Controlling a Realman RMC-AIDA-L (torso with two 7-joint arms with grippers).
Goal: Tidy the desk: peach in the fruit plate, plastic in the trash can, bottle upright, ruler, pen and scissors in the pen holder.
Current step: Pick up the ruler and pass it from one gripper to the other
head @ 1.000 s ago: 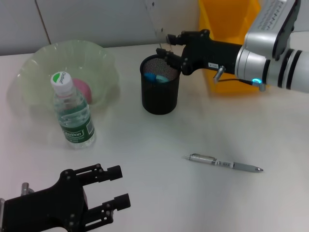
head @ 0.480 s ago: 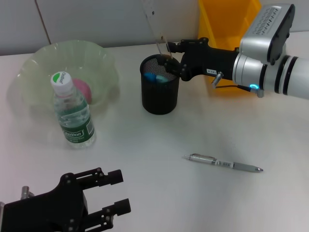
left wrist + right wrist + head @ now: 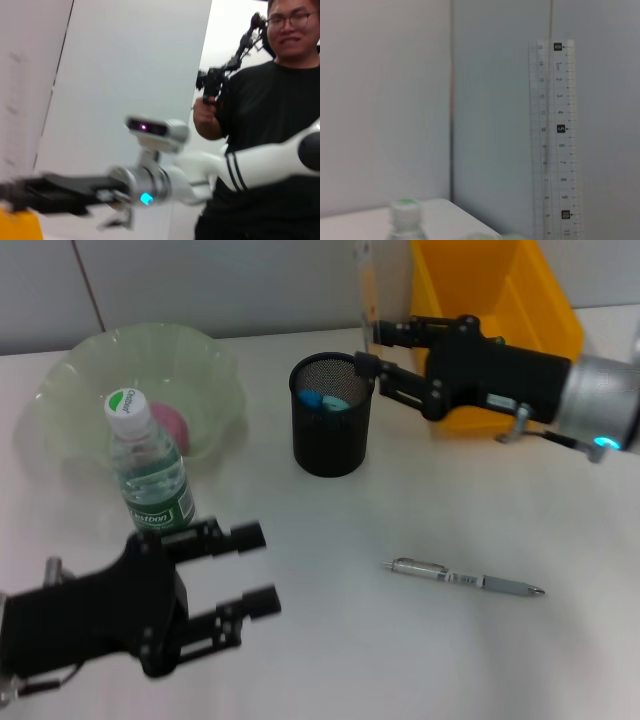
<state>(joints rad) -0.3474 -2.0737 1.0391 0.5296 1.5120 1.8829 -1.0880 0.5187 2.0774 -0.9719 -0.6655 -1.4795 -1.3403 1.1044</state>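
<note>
Since a moment ago the right gripper (image 3: 368, 345) has drawn back toward the trash can (image 3: 500, 300) and now sits just beside the rim of the pen holder (image 3: 331, 428), on its right. Its jaws are closed on the ruler (image 3: 365, 285), which stands nearly upright above the holder's rim instead of leaning as before; the right wrist view shows the ruler (image 3: 554, 140) vertical against the wall. Meanwhile the left gripper (image 3: 262, 570) has risen farther into view at the near left of the bench (image 3: 420, 650), jaws partly open and holding nothing. Blue scissors (image 3: 325, 400) sit inside the holder. Near the left edge the bottle (image 3: 150, 475) stands upright in front of the fruit plate (image 3: 80, 370), with the peach (image 3: 170, 425) in it. At the near right the pen (image 3: 465, 578) lies flat.
</note>
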